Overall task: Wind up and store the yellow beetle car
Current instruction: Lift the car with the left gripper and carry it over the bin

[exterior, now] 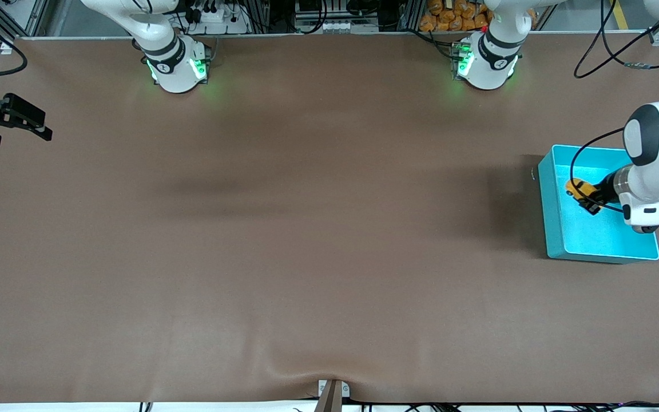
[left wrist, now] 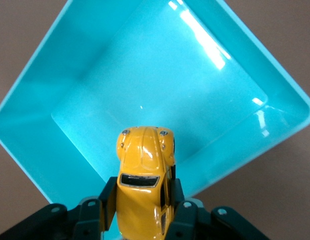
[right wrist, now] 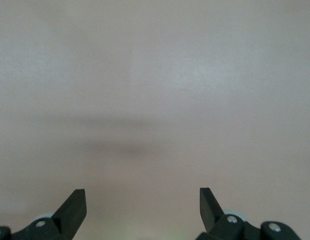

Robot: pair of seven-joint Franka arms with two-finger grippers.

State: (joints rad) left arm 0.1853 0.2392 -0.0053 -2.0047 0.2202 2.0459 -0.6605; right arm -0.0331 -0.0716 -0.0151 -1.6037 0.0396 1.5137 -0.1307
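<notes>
My left gripper (exterior: 584, 198) is shut on the yellow beetle car (exterior: 578, 189) and holds it in the air over the turquoise bin (exterior: 552, 229) at the left arm's end of the table. In the left wrist view the car (left wrist: 142, 180) sits between the two black fingers (left wrist: 107, 200), nose pointing to the top of the picture, over the bin's bare floor (left wrist: 160, 85). My right gripper (exterior: 20, 117) is open and empty, waiting at the right arm's end of the table; its wrist view shows the gripper (right wrist: 143, 200) over bare brown mat only.
A brown mat (exterior: 306, 240) covers the table. The two arm bases (exterior: 178, 66) stand along the edge farthest from the front camera. A clamp (exterior: 332, 395) sits at the mat's nearest edge.
</notes>
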